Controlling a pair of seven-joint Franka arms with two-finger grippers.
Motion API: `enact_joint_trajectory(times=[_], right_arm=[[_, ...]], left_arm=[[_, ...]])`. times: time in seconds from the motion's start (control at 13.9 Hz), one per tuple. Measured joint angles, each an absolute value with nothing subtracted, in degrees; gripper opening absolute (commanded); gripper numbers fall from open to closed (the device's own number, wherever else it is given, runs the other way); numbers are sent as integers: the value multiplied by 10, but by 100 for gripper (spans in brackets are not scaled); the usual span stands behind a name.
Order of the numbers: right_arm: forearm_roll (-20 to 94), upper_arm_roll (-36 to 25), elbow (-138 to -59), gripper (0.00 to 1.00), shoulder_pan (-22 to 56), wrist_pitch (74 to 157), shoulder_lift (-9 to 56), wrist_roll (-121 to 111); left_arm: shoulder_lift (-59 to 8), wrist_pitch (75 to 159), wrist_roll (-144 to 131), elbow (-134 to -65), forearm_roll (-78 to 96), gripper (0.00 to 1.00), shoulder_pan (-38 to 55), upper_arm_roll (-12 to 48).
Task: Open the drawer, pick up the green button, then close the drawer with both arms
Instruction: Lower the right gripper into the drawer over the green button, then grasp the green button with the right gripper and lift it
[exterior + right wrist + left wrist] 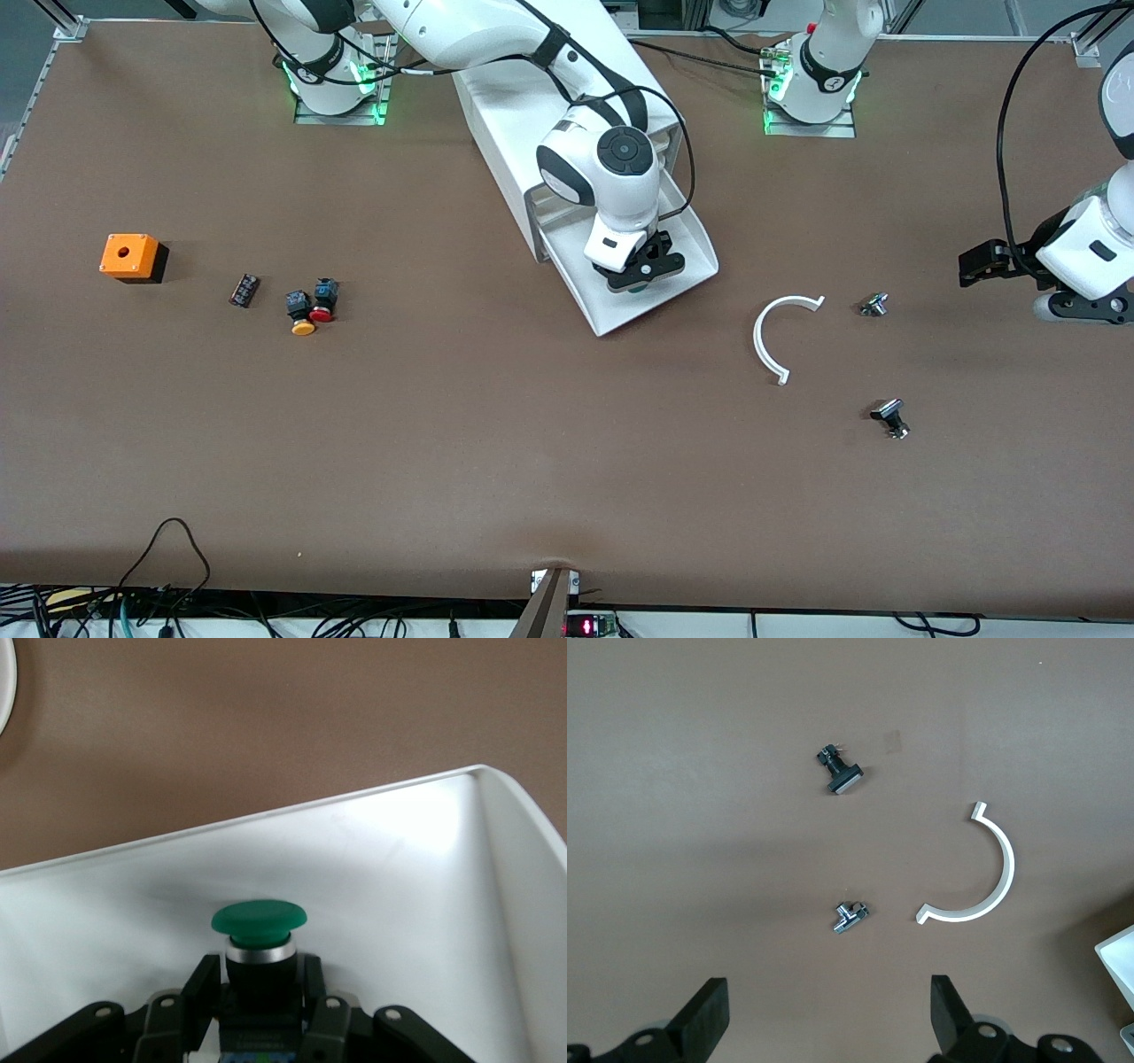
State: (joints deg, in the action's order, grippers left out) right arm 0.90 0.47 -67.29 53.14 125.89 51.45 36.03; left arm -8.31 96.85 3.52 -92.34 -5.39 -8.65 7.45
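While right tool point(259, 992) grips, button point(259, 943) lies on its side

Table: a broad brown matte table top point(496, 461) fills nearly the whole front view.
Frame: silver aluminium rails point(40, 75) edge the table at the corners by the arm bases.
Base plates: two grey metal mounting plates point(811, 128) lit with green light sit on the table's top edge.
Front edge: tangled black cables point(173, 549) hang along a white strip; a small red-lit display point(589, 626) sits at the middle.
Light: even, soft shadows.
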Motion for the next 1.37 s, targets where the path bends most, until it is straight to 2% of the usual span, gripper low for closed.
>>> enact_joint_trajectory(times=[0.36, 0.79, 1.37], right_arm=[[9, -2, -627, 0, 531, 1175, 507, 358], [9, -5, -580, 0, 516, 1088, 467, 329], [29, -8, -574, 0, 379, 989, 375, 149]], left_arm=[[-83, 969, 35, -923, -54, 100, -86, 74], [-83, 969, 35, -923, -54, 100, -87, 74], [-85, 969, 35, -923, -54, 100, -87, 74]])
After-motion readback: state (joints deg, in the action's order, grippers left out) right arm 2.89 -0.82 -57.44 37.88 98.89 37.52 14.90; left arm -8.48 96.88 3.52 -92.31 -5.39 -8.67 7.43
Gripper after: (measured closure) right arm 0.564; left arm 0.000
